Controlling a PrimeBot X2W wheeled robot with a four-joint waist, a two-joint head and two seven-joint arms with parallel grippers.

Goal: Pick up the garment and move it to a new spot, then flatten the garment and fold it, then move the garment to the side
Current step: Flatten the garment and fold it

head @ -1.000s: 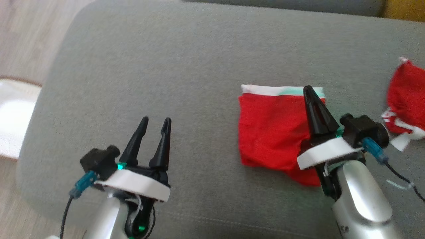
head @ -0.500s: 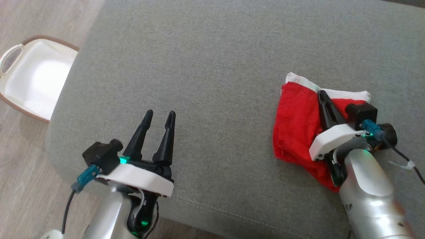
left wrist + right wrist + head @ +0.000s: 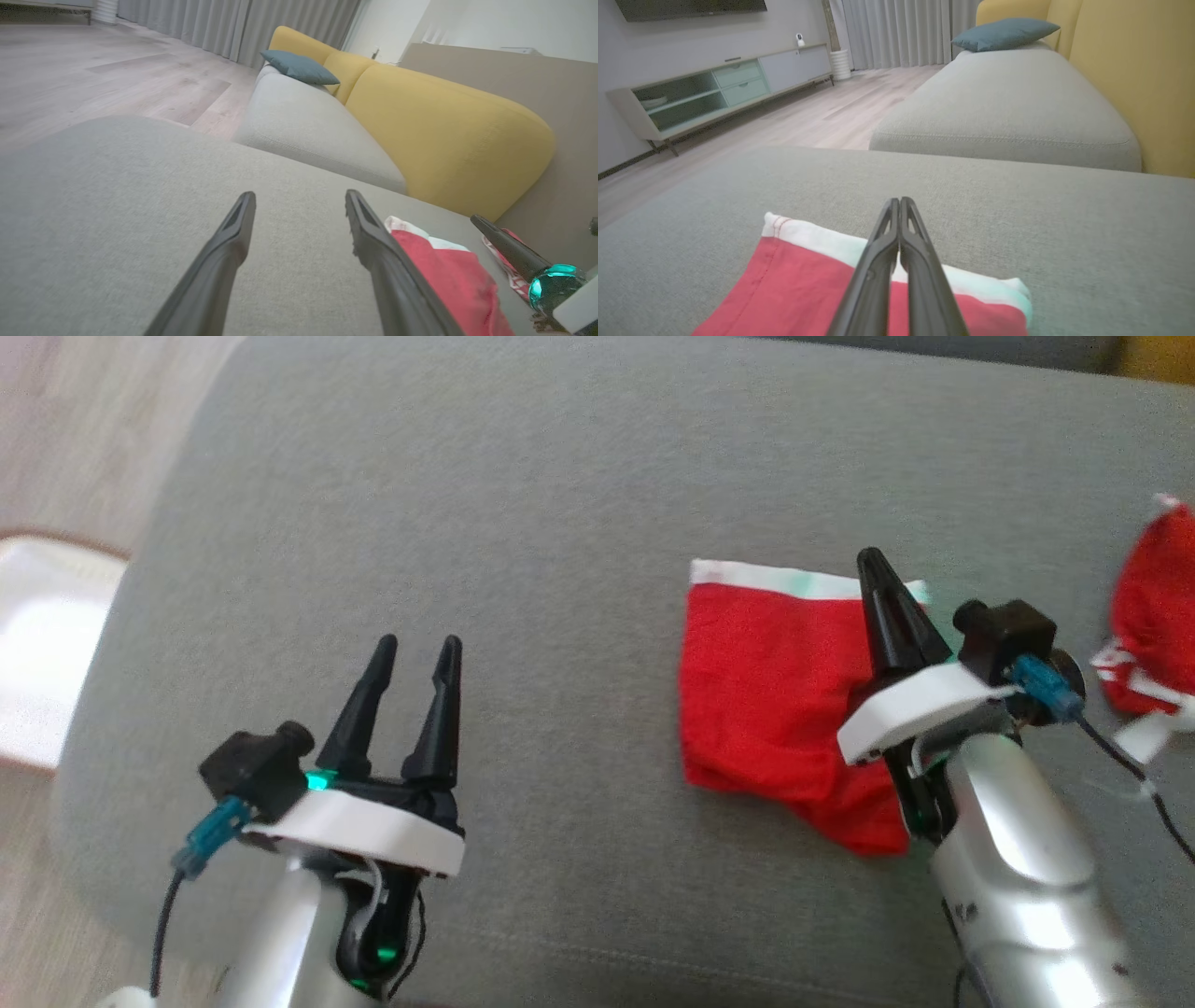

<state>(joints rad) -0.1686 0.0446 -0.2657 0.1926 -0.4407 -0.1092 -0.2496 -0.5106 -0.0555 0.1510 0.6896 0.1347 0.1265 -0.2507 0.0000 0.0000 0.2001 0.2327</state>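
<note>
Living room, grey upholstered seat (image 3: 560, 504), head view: red garment (image 3: 766, 709) with a white band (image 3: 775, 581) along its far edge, spread fairly flat right of centre. Right gripper (image 3: 876, 569) laid across the garment's right part, fingers pinched together with nothing visibly caught between them; judged a pressing or smoothing pose, not a grasp. Left gripper (image 3: 417, 649) well apart to the left above bare upholstery, fingers spread and empty, probably kept clear of the cloth. Second red garment (image 3: 1153, 616) crumpled at the right edge, apart from the first. Pale brown-rimmed basket (image 3: 47, 653) on the floor at far left, too blurred to tell any contents. Left wrist view: spread left gripper (image 3: 299, 200) aimed over the seat toward a yellow sofa back (image 3: 444, 130) and teal cushion (image 3: 299, 67), with the red garment (image 3: 444, 275) just beyond the right-hand finger. Right wrist view: closed right gripper (image 3: 896, 203) pointing over the red garment (image 3: 784, 289) and white band (image 3: 817, 238), low cabinet (image 3: 714, 88) across the wooden floor.
</note>
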